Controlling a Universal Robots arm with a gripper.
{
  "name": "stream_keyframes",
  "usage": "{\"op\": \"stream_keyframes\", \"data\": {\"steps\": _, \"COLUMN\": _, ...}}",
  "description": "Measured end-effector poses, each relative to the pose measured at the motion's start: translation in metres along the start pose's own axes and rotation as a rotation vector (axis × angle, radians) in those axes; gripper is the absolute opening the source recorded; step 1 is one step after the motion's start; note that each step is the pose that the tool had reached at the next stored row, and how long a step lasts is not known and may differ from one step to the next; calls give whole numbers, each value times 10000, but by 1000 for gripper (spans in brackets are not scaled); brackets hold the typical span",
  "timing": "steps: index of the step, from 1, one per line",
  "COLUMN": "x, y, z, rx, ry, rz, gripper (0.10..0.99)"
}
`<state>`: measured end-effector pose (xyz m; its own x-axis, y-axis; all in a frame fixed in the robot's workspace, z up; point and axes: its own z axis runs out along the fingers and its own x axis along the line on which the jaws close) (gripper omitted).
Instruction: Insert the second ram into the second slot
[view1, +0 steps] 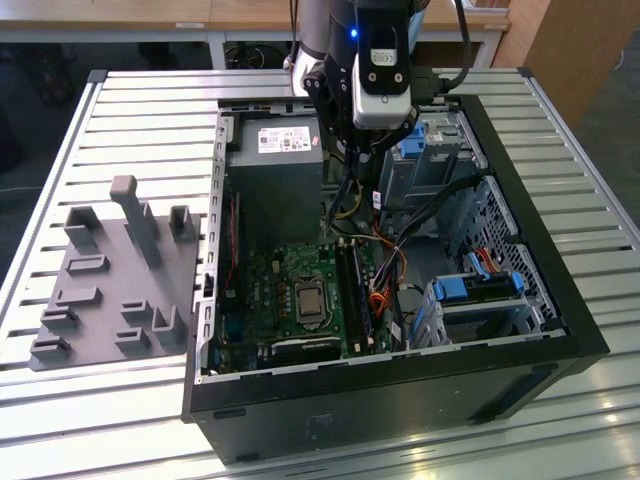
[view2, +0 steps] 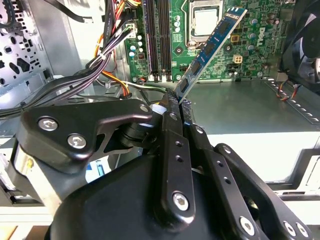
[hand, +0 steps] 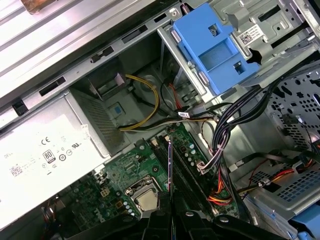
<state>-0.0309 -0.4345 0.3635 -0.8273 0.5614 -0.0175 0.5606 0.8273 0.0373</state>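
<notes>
An open computer case is being carried flat on a slatted metal worktop, with a grey moulded fixture being kept beside it toward the exterior view's left. Inside, a green motherboard is being flanked by a grey power supply, bundled cables and what are possibly light-blue drive-bay clips.

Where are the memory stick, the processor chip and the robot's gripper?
second ram (view2: 210, 50), second wrist view, middle of blue face.
processor (view2: 206, 19), second wrist view, metal lid.
gripper (view2: 178, 104), second wrist view, between fingertips.
</notes>
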Motion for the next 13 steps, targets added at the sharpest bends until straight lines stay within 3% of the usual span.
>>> {"op": "stream_keyframes", "data": {"steps": 13, "x": 0, "y": 0, "z": 3, "rx": -10, "ry": 19, "rz": -500, "gripper": 137}}
